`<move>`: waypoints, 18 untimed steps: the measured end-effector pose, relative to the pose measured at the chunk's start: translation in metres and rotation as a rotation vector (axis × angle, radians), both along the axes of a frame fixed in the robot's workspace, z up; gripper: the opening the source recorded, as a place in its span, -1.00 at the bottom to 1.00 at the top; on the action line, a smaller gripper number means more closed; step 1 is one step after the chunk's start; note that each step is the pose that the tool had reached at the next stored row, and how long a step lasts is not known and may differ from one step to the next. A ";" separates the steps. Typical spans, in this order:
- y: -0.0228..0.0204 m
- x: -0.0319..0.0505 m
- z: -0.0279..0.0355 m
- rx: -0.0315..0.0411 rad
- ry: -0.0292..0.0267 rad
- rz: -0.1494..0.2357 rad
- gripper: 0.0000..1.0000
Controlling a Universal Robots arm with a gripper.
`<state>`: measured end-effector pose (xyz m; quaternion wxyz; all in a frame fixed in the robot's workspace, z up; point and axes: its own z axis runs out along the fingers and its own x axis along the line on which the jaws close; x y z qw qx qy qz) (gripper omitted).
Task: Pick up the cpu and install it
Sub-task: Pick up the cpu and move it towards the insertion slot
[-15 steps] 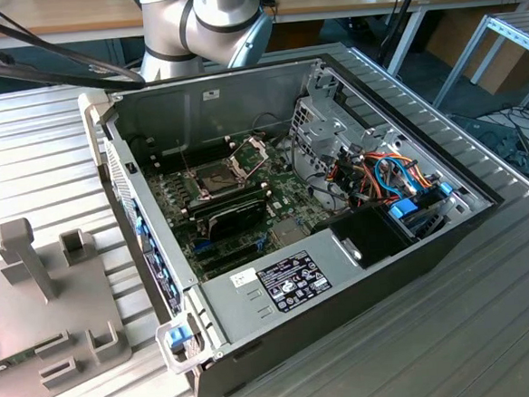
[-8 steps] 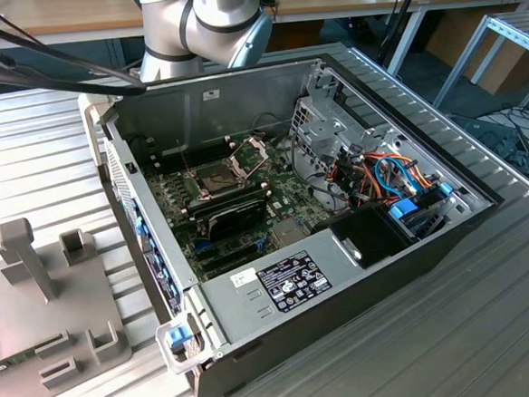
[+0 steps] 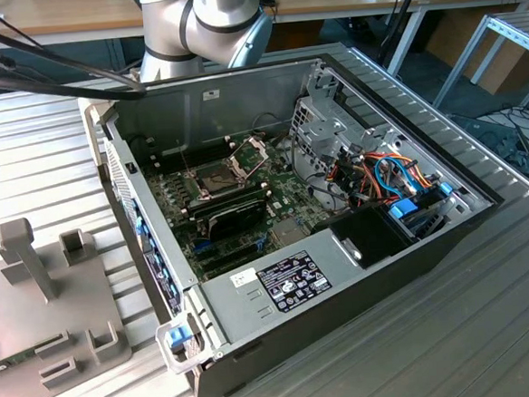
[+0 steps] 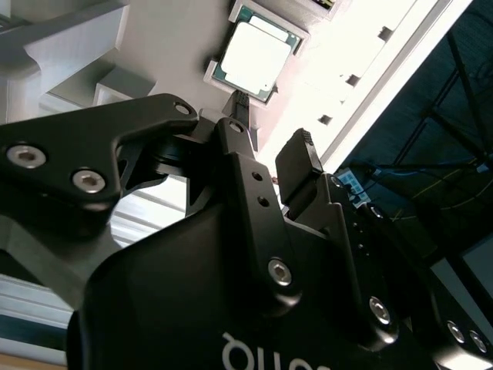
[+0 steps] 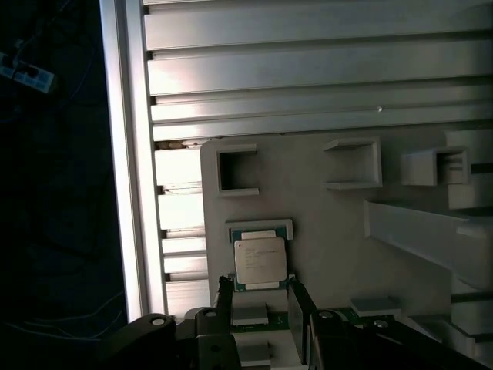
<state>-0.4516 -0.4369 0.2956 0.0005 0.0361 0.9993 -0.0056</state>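
A grey fixture plate (image 5: 331, 231) lies on a ribbed aluminium worktop (image 5: 308, 77). The cpu (image 5: 260, 260), a small square chip with a pale metal top and a thin green border, sits flat in a shallow raised nest on this plate, close to the plate's edge. Other empty square and slotted holders stand around it on the same plate.

The gripper (image 5: 262, 308) hovers just beside the cpu, its two black fingers (image 5: 226, 297) spread apart and pointing toward the chip. Nothing is held between them, and they do not touch the chip. In the second wrist view the gripper (image 4: 269, 123) looks the same: dark fingers parted, with the cpu (image 4: 253, 54) lying bright in its nest just beyond the fingertips.

In the exterior view, an open computer case (image 3: 342, 275) lies on its side on the worktop (image 3: 439, 350), showing a green motherboard (image 3: 283, 197). Its processor socket (image 3: 218, 176) is uncovered, with the hinged metal frame (image 3: 252, 152) lifted beside it. The fixture plate (image 3: 63, 303) sits at the exterior view's left, just beside the case. The silver and grey robot arm (image 3: 207, 21) rises behind the case.
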 end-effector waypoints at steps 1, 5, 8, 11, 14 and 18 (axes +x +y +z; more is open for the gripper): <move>0.0000 0.0000 -0.0002 0.0000 -0.0001 0.000 -0.16; 0.0000 0.0000 -0.0012 0.0002 -0.0003 0.000 -0.16; 0.0000 0.0000 -0.0056 0.0001 -0.0001 0.000 -0.16; 0.0000 0.0000 -0.0083 0.0000 0.0000 0.000 -0.16; 0.0000 0.0000 -0.0095 0.0000 0.0000 0.000 -0.16; 0.0000 0.0000 -0.0104 0.0001 -0.0002 0.000 -0.16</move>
